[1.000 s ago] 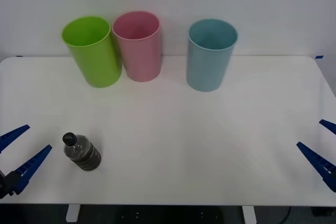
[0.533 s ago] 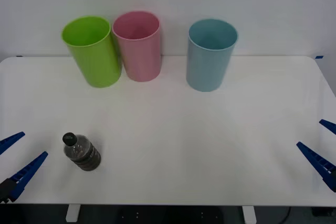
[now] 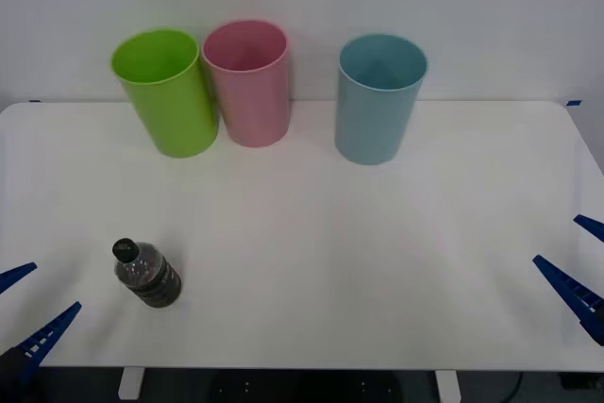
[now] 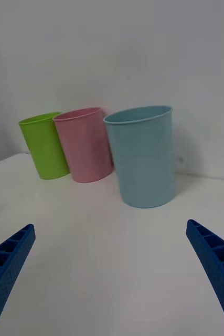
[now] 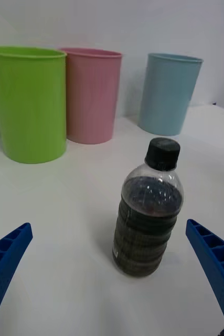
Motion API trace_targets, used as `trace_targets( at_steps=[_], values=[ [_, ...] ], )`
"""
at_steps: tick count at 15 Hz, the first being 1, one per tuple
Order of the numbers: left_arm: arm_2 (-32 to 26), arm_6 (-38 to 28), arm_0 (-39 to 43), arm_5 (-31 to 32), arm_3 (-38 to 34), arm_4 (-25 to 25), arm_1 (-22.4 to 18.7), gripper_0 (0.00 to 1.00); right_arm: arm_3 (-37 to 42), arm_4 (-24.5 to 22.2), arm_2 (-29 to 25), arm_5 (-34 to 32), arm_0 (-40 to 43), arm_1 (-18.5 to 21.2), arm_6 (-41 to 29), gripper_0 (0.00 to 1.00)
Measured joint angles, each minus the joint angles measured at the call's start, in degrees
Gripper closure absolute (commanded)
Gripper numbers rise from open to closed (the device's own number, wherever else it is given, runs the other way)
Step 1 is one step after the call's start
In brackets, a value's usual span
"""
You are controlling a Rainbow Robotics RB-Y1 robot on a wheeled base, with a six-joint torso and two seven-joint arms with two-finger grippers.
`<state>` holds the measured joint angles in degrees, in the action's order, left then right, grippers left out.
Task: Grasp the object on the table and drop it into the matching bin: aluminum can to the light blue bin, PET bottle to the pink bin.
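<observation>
My left hand [image 3: 24, 318] hangs at the near left corner of the worktop [image 3: 311, 233], its two blue fingers spread wide and holding nothing. From its wrist camera the bottle [image 5: 148, 215] stands upright straight ahead, framed between the two fingertips but touching neither. In the front view the bottle [image 3: 146, 274] sits on the near left part of the worktop, just to the right of my left hand and well apart from the bins. It has a black cap, a clear shoulder and a dark lower body. At the far side three bins stand upright in a row: a green bin [image 3: 166, 92] on the left, the pink bin [image 3: 247, 82] close beside it, so close I cannot tell whether they touch, and the blue bin [image 3: 377, 98] standing apart to the right. All three look empty from above. My right hand [image 3: 578, 266] waits at the near right edge of the worktop, fingers also spread apart and empty. Its wrist camera looks across bare white surface toward the blue bin [image 4: 142, 157], with the pink bin [image 4: 84, 144] and green bin [image 4: 43, 144] farther off behind it.
</observation>
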<state>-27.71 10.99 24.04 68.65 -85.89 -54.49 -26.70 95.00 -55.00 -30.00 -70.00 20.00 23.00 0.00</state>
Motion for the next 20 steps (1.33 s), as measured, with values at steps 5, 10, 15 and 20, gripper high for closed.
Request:
trace_targets(
  at_steps=[5,10,15,20],
  values=[
    [4.5,7.8,-2.1,0.0,8.0,-0.1,-2.6,0.00,0.0,0.0,0.0,0.0,0.0,0.0,0.0,0.00],
    [7.2,8.3,-2.6,-1.0,8.6,-0.1,-2.7,0.00,0.0,0.0,0.0,0.0,0.0,0.0,0.0,0.00],
    [9.2,8.8,-4.1,-3.2,8.6,-0.5,-1.8,0.00,0.0,0.0,0.0,0.0,0.0,0.0,0.0,0.00],
    [9.2,9.2,-6.4,-4.2,8.6,-4.0,2.0,0.00,0.0,0.0,0.0,0.0,0.0,0.0,0.0,0.00]
  ],
)
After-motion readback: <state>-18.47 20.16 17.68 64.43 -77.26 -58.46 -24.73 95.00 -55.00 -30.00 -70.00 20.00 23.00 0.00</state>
